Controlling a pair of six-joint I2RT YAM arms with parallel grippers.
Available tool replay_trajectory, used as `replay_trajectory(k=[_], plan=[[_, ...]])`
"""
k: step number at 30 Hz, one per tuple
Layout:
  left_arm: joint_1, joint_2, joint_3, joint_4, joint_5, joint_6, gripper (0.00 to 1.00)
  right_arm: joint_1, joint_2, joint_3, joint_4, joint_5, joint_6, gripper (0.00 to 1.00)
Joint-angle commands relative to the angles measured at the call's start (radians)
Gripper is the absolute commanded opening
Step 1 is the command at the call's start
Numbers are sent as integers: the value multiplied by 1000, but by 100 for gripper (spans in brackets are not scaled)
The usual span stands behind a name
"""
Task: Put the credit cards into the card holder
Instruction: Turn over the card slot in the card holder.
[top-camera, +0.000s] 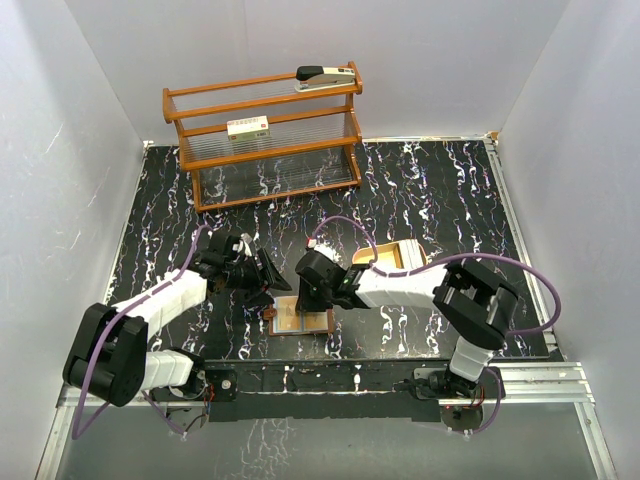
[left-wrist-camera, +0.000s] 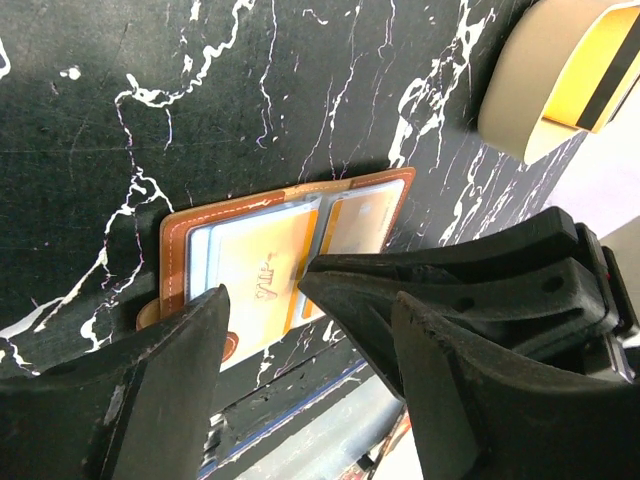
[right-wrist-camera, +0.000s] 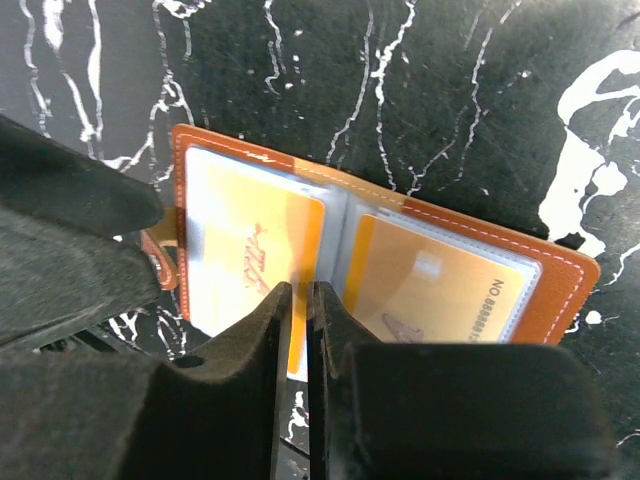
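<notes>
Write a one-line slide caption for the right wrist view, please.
Right gripper, almost shut, hovers over the fold of the open card holder; orange cards sit in both halves.

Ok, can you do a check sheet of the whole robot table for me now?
Surface: black table with white veins.
Job's things: wallet lies open; orange card in one clear sleeve, second card in the other, third card in the tray.
Clutter: wooden rack at the back, holding a stapler and a small box.
Grippers: left fingers open near the wallet; right fingers shut over its middle, grip unclear.
Cables: purple cables loop along both arms.
Surroundings: plain white walls.
</notes>
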Motion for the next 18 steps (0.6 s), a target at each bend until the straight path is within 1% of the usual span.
replay_trajectory(k=[1, 13, 18], plan=[[6, -3, -18, -14, 39, 6, 65, 5, 18, 28, 5, 23, -9, 9], [6, 17, -24, 18, 54, 15, 65, 5, 64, -3, -31, 48, -12, 2], [7, 20, -14, 5, 31, 31, 65, 5, 69, -9, -33, 49, -12, 1]])
